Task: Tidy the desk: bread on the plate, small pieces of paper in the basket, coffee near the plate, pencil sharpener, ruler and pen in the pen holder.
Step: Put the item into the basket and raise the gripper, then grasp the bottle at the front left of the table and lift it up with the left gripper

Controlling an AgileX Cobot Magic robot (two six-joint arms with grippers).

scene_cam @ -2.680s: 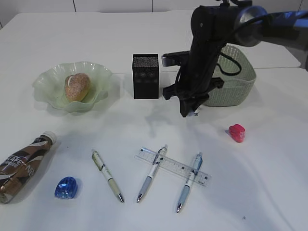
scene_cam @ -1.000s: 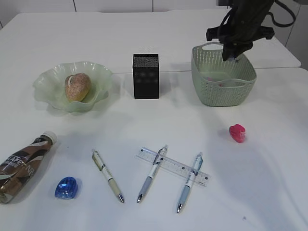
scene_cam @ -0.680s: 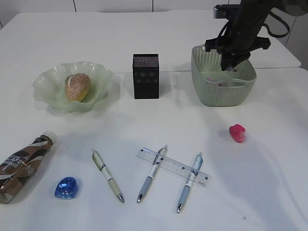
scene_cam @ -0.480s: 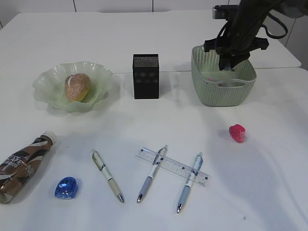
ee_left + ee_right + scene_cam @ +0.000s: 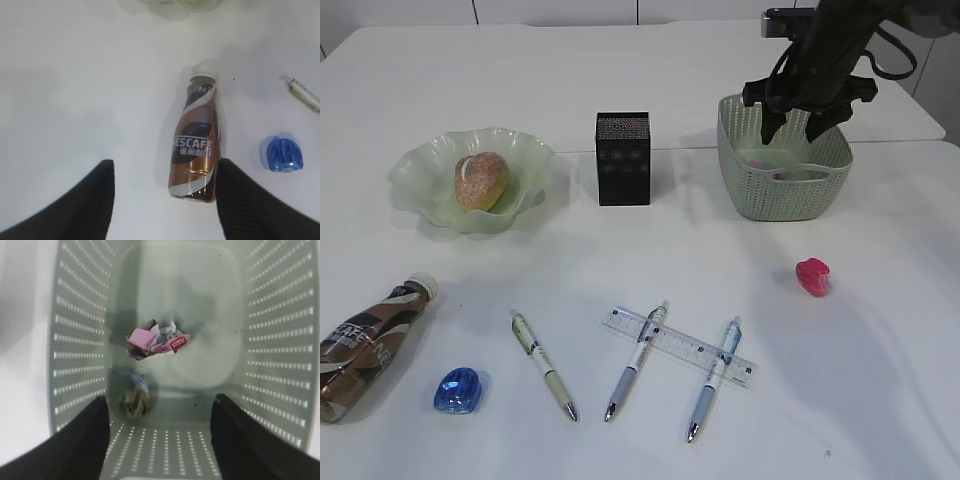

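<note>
Brown Nescafé coffee bottle (image 5: 196,145) lying flat, left gripper (image 5: 162,200) spread above it, right gripper (image 5: 159,437) spread over basket (image 5: 80,330)

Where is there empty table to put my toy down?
Bare patches: behind the plate and black pen holder, and between the basket and the pens. Crowded: the front row, from coffee bottle to ruler.

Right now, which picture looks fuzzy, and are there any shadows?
Right wrist view: the small scrap nearer the fingers looks soft and hazy, with a dark shadow beside it. Left wrist view: the coffee bottle label reads sharply. Exterior view: faint grey shadows lie on the table.
</note>
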